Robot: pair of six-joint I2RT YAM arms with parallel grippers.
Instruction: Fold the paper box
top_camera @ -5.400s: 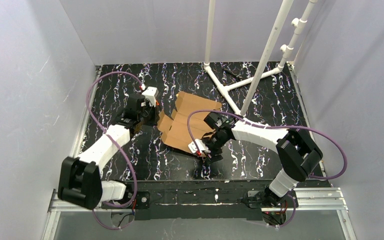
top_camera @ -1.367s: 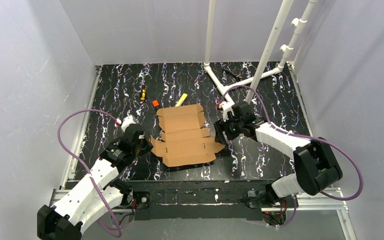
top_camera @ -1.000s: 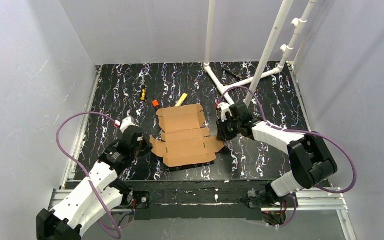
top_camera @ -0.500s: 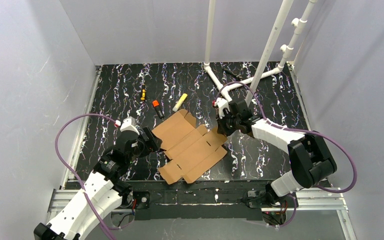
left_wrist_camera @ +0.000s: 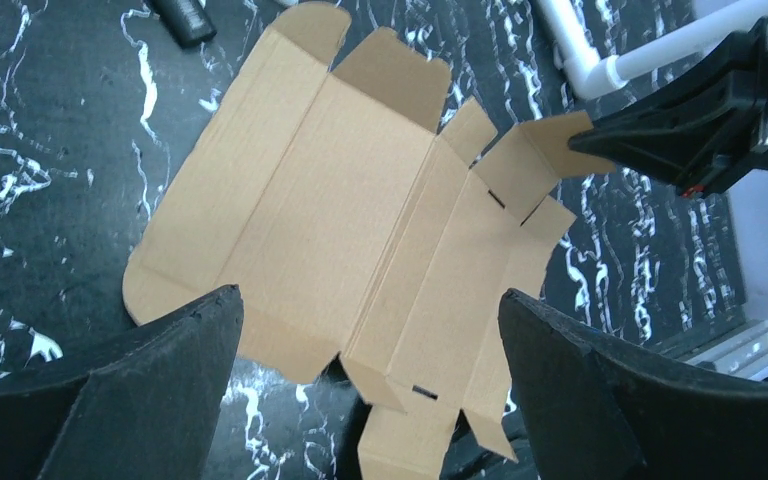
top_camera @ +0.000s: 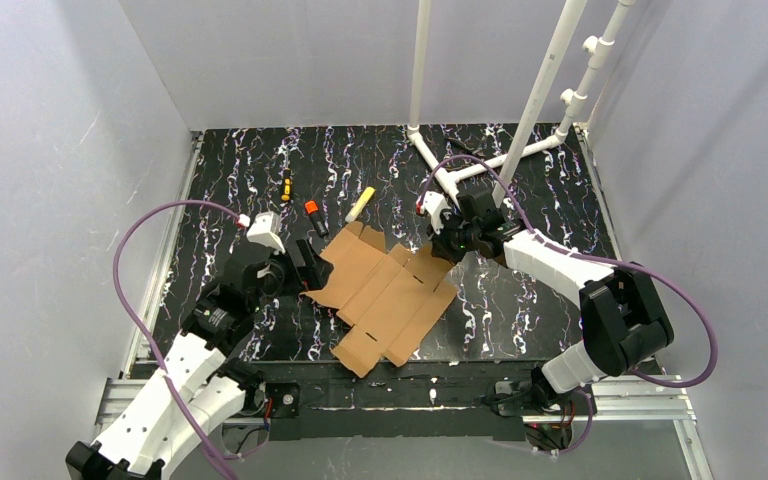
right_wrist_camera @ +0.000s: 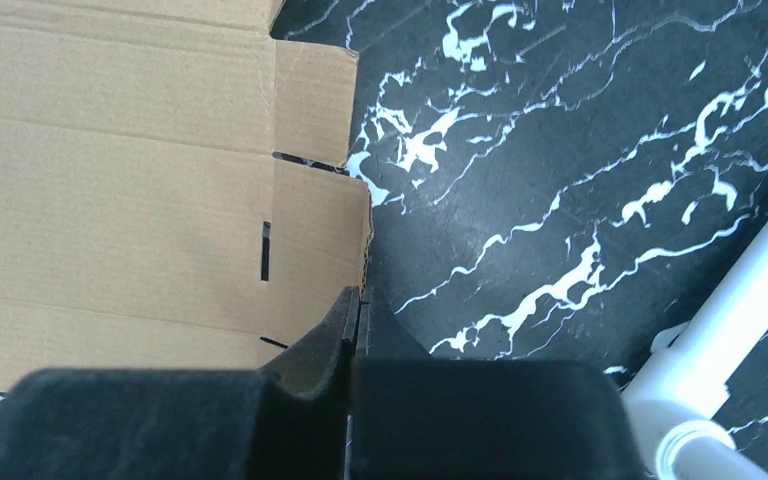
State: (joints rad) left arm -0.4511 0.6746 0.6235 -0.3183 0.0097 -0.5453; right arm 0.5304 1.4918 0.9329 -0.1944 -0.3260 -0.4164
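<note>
The paper box [top_camera: 385, 295] is a flat brown die-cut cardboard sheet lying slantwise on the black marbled table. My left gripper [top_camera: 310, 270] stands open at the sheet's left edge; in the left wrist view its gripper [left_wrist_camera: 368, 295] has both fingers [left_wrist_camera: 110, 400] spread wide, with the paper box [left_wrist_camera: 360, 200] past them and nothing held. My right gripper [top_camera: 447, 248] is shut on a tab at the sheet's far right corner. The right wrist view shows the right gripper [right_wrist_camera: 360, 300] pinching the edge of the paper box [right_wrist_camera: 140, 200].
A yellow marker [top_camera: 360, 203], an orange-and-black marker [top_camera: 312, 215] and a small dark one [top_camera: 286, 185] lie behind the sheet. A white pipe frame [top_camera: 460, 170] stands at the back right, close to the right gripper, and its pipe [right_wrist_camera: 750, 300] shows in the right wrist view. Walls enclose three sides.
My left gripper has opened and let go of the sheet's left flap. My right gripper shut on the right tab and pulled it back, turning the sheet from square to slantwise.
</note>
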